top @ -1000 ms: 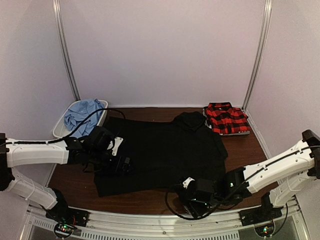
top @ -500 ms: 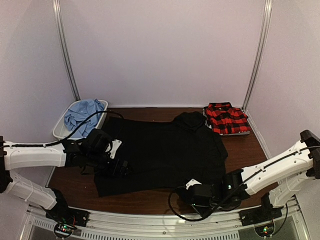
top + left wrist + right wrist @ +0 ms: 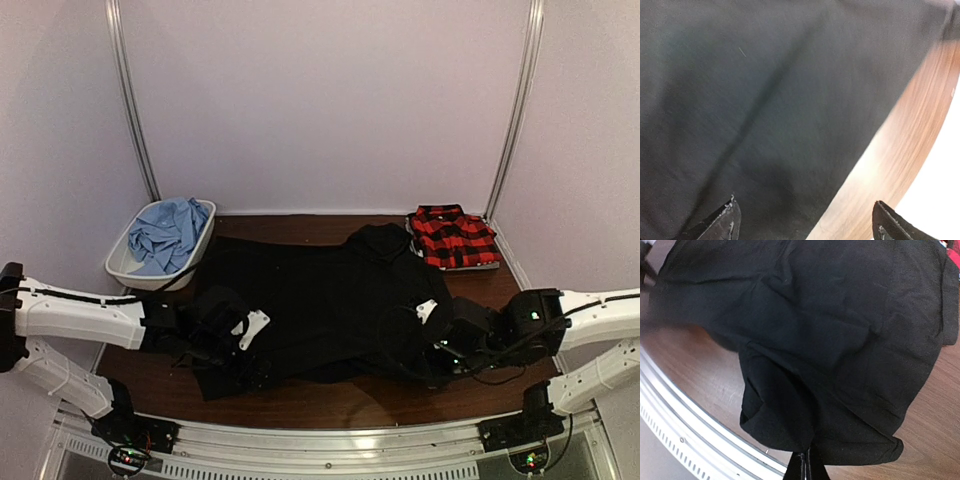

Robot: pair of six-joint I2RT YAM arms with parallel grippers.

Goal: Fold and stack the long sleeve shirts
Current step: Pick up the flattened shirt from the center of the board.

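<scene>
Top external view is showing me the plaid shirt (image 3: 453, 238) sitting folded far right and the blue shirt (image 3: 165, 232) lying crumpled in its bin (image 3: 118, 265). Mid-table, my right gripper (image 3: 805, 462) is pinching the black shirt (image 3: 330, 300) while the left gripper (image 3: 805, 220) is hovering spread over it. I'm judging most folding undone.

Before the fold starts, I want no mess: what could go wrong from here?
The right fingers are shut on only a small pinch of the black shirt's near edge, so it may slip free. The left fingers hang open over the cloth, holding nothing, so a lift now would likely fold it lopsided.
</scene>
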